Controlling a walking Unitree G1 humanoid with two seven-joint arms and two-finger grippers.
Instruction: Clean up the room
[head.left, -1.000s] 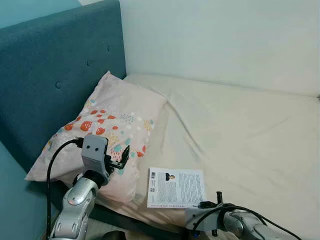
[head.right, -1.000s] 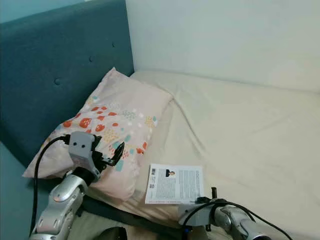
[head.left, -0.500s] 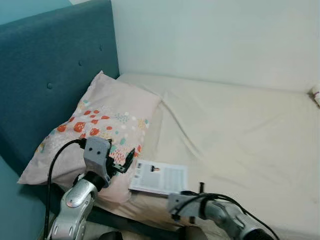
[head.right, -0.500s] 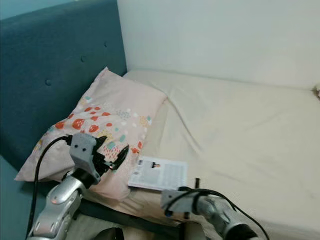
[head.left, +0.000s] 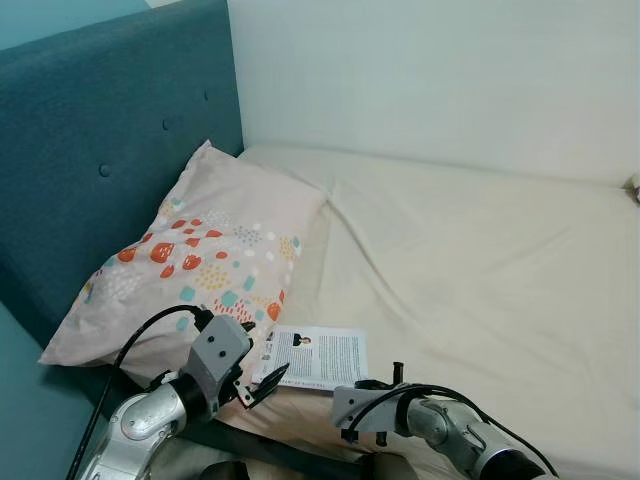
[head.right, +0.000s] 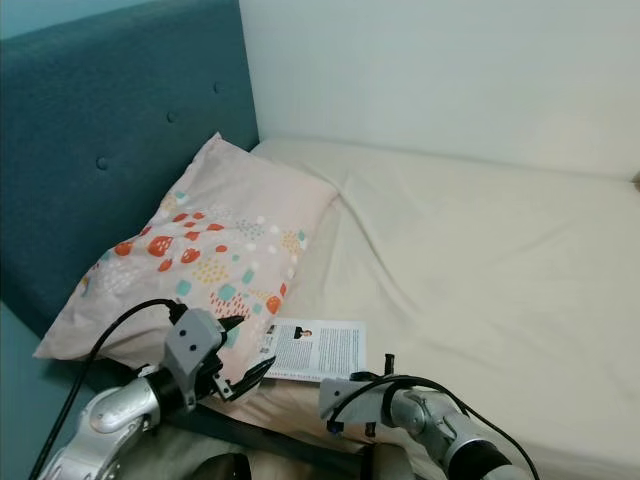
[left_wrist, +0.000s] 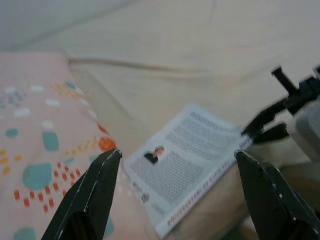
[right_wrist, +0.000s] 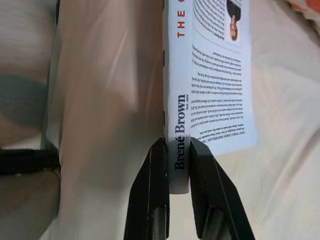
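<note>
A white paperback book (head.left: 312, 358) lies back cover up on the cream bed (head.left: 480, 260), near its front edge and against the pillow's corner. My right gripper (right_wrist: 175, 162) is shut on the book's spine at its near right corner, and it also appears low in the head view (head.left: 372, 385). My left gripper (head.left: 262, 378) hangs open just left of the book, in front of the pillow. Along its wide-spread fingers (left_wrist: 95, 185) I see the book (left_wrist: 190, 160) and the right gripper's black fingers beyond it.
A pink pillow (head.left: 210, 250) with red and teal spots leans on the blue padded headboard (head.left: 100, 150) at the left. A white wall backs the bed. A small object (head.left: 633, 186) peeks in at the far right edge.
The book has slid left toward the pillow with my right gripper shut on it. My left gripper has dropped from over the pillow to beside the book's left edge.
</note>
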